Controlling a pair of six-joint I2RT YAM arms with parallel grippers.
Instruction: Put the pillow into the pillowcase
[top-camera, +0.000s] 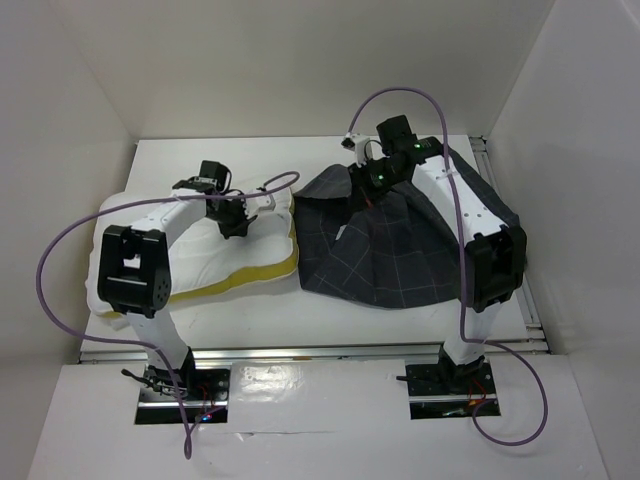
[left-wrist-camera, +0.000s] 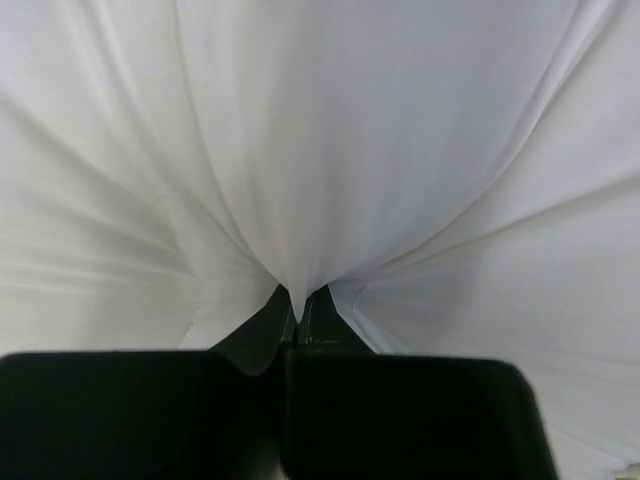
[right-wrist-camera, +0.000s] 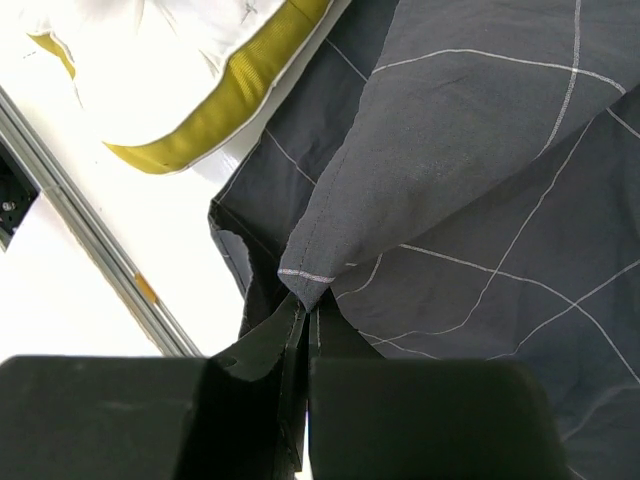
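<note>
From above, the pillow (top-camera: 228, 255) lies on the left half of the white table (top-camera: 250, 160). Its long axis runs left to right, with the right end slightly farther away. It is puffy and white, and a yellow band (top-camera: 262, 272) runs along its near edge and round the right end. Just beside it on the right is the pillowcase (top-camera: 400, 260), dark grey with a thin pale grid, rumpled and spread wide. The left gripper (top-camera: 235, 224) pinches the cloth of the pillow's right part. The right gripper (top-camera: 368, 194) holds the upper layer of the pillowcase's open left edge up. A purple cable (top-camera: 60, 260) loops off each arm.

In the left wrist view, the fingers are clenched on a pinch of white pillow cloth, and folds fan out from the grip.

In the right wrist view, the fingers are clamped on a stitched hem of the pillowcase. The pillow's yellow-banded corner lies beyond it, and a metal rail (right-wrist-camera: 90, 200) runs along the table edge.
</note>
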